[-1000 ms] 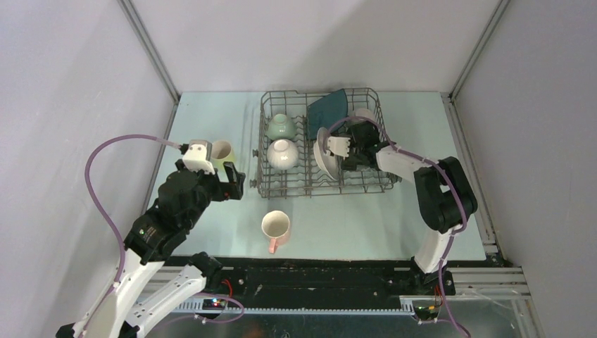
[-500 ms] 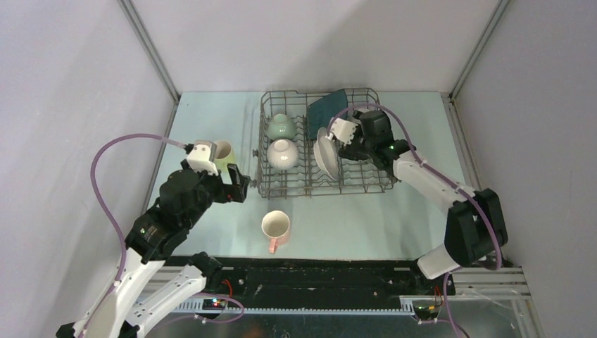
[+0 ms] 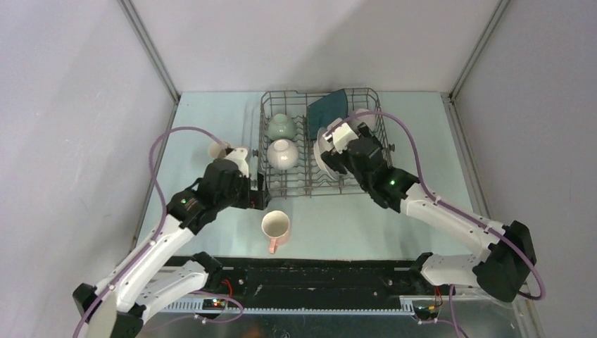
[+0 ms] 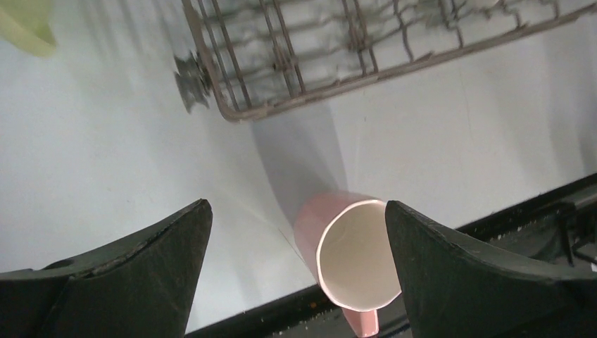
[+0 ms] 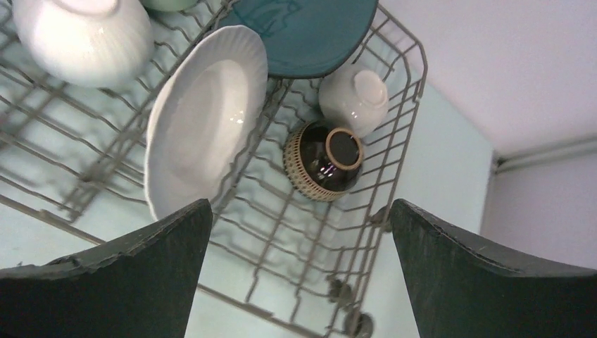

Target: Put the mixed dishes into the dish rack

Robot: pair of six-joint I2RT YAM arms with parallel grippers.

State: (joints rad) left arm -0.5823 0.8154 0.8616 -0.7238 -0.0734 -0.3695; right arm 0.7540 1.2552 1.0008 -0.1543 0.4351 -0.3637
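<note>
Jaws spread wide on both arms, left gripper [image 4: 297,206] empty over the pink mug [image 4: 355,253], right gripper [image 5: 300,204] empty above the dish rack [image 5: 281,232].

Left hand [image 4: 296,209] nearer pink mug [image 4: 350,255]

No legible writing, label, brand, number or sign in any view, whether on the rack [image 3: 296,179] or on the pink mug [image 3: 275,227].
</note>
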